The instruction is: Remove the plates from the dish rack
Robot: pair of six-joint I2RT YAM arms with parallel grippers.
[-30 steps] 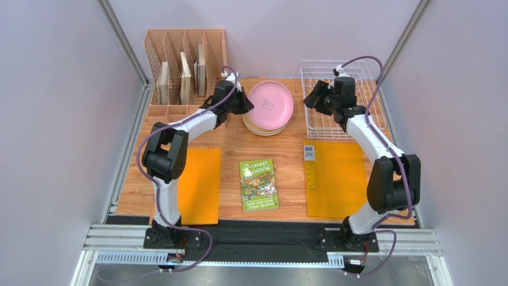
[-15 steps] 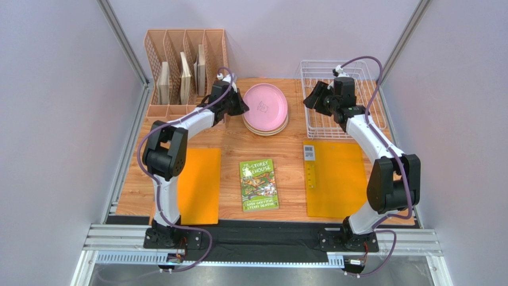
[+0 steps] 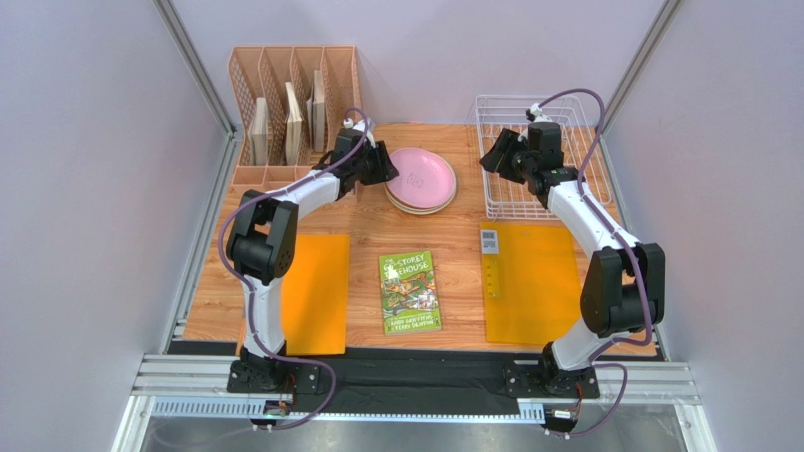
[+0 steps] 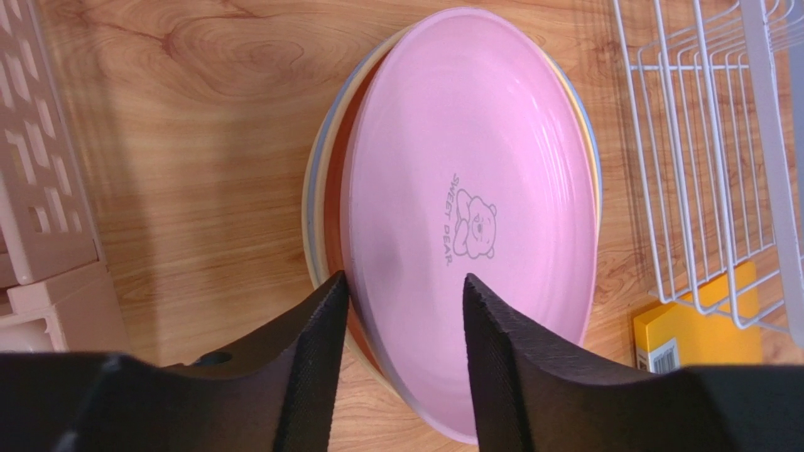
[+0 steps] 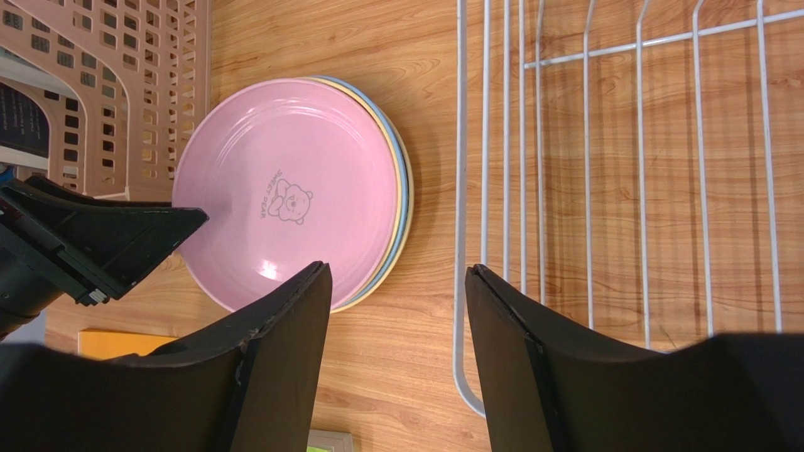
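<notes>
A pink plate with a bear print lies on top of a stack of cream and light blue plates on the wooden table. My left gripper is at the stack's left side. In the left wrist view it is open, with its jaws spread on either side of the pink plate's near rim and not pinching it. The white wire dish rack stands to the right and holds no plate in view. My right gripper hovers open over the rack's left edge, holding nothing.
A pinkish slotted organizer with boards stands at the back left, close behind the left arm. A green book lies at centre front between two orange mats. A small barcode label sits on the right mat, below the rack.
The left gripper lowered the tilted pink plate flat onto the stack and opened, releasing it. The right arm has not moved.
</notes>
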